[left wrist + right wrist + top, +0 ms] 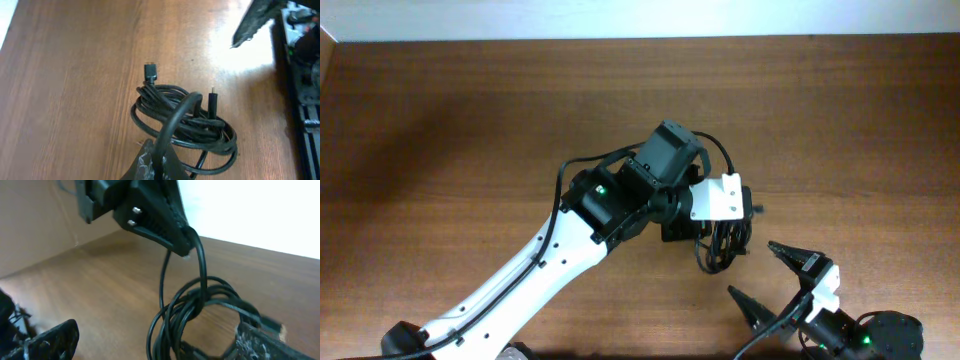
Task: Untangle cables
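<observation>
Overhead view: the left arm is reaching in from the 8 o'clock edge of the wooden table toward its centre. The left gripper is hanging over the cables, which are hanging from it in 1 bunched coil at about 4 o'clock from the table's centre. The right gripper is waiting at about 4 o'clock from the coil, near it but apart, with its 2 fingers spread wide and grasping nothing.

Left wrist view: the left gripper is clenching 1 raised loop of the cables between its fingertips at the 6 o'clock edge. The rest of the coil is hanging above the wood, with 1 plug sticking out at 11 o'clock and a 2nd plug standing up at 1 o'clock.

Right wrist view: the loop is rising from the coil to the pinched fingertips at 12 o'clock, while the right gripper's fingers are flanking the coil without touching it.
</observation>
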You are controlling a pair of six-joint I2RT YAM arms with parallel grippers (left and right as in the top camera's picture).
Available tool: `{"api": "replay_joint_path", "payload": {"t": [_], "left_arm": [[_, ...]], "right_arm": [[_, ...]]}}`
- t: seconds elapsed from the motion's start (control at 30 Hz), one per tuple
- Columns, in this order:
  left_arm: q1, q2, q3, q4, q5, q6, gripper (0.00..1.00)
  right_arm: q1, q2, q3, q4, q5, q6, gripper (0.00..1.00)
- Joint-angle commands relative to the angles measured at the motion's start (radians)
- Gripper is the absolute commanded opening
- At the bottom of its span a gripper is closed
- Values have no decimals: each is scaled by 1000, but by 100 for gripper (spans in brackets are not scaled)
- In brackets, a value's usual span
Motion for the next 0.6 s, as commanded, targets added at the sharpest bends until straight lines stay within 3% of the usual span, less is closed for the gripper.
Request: {"api": "replay_joint_path", "payload": {"t": [0.0, 0.23, 0.57], "left_arm": [[-2, -23, 19, 26, -74, -159, 0], [-2, -23, 19, 57, -99, -282, 0], [-2, -23, 19, 58, -99, -286, 0]], "right_arm": [[-4, -8, 14, 0, 58, 93, 99], [-4, -8, 11, -81, 108, 93, 99], [-4, -8, 10, -197, 253, 93, 99]]}}
